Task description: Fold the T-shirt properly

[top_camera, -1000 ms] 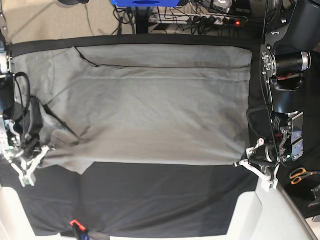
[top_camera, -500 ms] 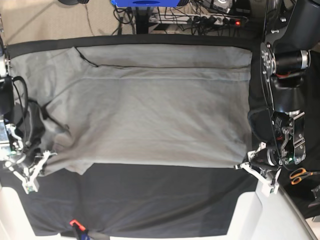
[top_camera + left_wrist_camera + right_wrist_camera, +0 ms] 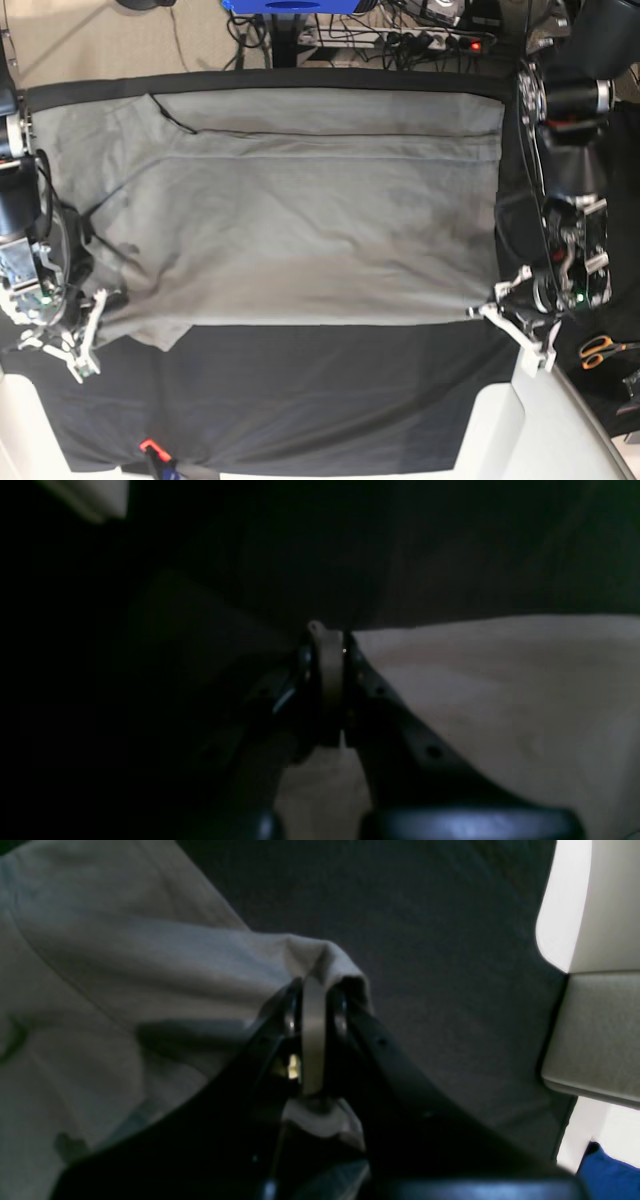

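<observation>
Both clamped grippers dragged the T-shirt (image 3: pixel 300 220) nearer; scissors (image 3: pixel 603 350) lie beside the left gripper (image 3: pixel 500 312).

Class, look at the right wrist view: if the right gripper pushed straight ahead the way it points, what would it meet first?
The right gripper, shut on a T-shirt fold, would probably meet the black table cover first; depth is unclear.

A plain light-grey T-shirt (image 3: pixel 300 220) with no print or pattern lies on a solid black table cover (image 3: pixel 330 400). Off-white padded panels (image 3: pixel 25 430) sit at the near corners. A pair of scissors (image 3: pixel 600 350) has orange handles. A small orange-red clip (image 3: pixel 150 447) shows at the cover's near edge. A bright blue object (image 3: pixel 290 6) sits at the far edge, near a red indicator light (image 3: pixel 476 45). The arms are black with white fingers.
</observation>
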Robot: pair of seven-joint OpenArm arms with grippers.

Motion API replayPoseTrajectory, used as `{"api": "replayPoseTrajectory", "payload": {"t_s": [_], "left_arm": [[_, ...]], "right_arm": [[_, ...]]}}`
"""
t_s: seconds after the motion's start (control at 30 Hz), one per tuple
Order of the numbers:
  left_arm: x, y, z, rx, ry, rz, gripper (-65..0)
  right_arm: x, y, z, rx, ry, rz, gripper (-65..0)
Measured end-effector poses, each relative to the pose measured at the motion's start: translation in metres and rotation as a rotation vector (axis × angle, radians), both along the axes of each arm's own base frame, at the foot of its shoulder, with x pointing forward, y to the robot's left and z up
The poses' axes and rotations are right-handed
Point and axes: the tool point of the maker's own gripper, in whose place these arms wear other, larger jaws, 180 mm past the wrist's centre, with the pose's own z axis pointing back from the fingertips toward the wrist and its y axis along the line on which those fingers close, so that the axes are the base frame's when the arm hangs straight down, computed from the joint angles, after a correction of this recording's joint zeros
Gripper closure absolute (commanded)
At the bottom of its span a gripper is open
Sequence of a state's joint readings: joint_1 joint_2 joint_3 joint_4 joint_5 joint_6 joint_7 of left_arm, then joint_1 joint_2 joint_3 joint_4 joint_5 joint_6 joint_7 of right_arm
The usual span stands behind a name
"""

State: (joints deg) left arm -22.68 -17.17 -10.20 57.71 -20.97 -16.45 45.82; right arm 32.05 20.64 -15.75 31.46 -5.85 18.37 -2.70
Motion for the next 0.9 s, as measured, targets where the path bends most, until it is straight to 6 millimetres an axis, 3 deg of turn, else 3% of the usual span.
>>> {"api": "replayPoseTrajectory", "payload": {"t_s": [0.17,0.33,0.5,0.6,0.7,0.73,0.8,0.9], "left_arm": [[-0.002,0.0,0.002,0.009,-0.012,-0.005,0.0],[-0.007,0.0,-0.003,0.009,0.001,-0.005,0.0],[-0.009,-0.001,-0.004,0.003,0.003,-0.006,0.0],[-0.008,-0.001,-0.004,0.004,0.003,-0.005,0.0],[-0.008,-0.001,-0.004,0.005,0.002,-0.005,0.0],[-0.008,-0.001,-0.004,0.005,0.003,-0.005,0.0],[-0.008,-0.001,-0.004,0.006,0.003,-0.005,0.0],[-0.008,-0.002,-0.005,0.008,0.006,-0.009,0.0]], "right_arm": [[0.008,0.006,0.008,0.027,-0.059,0.023,-0.8],[0.001,-0.007,-0.006,0.044,-0.047,-0.017,-0.8],[0.008,-0.029,0.001,-0.001,-0.148,-0.092,-3.2],[0.01,-0.034,0.003,-0.018,-0.169,-0.113,-17.6],[0.012,-0.045,0.009,-0.06,-0.203,-0.151,-40.2],[0.013,-0.048,0.011,-0.072,-0.213,-0.163,-45.2],[0.016,-0.051,0.016,-0.086,-0.23,-0.175,-50.1],[0.023,-0.047,0.027,-0.088,-0.254,-0.168,-50.1]]}}
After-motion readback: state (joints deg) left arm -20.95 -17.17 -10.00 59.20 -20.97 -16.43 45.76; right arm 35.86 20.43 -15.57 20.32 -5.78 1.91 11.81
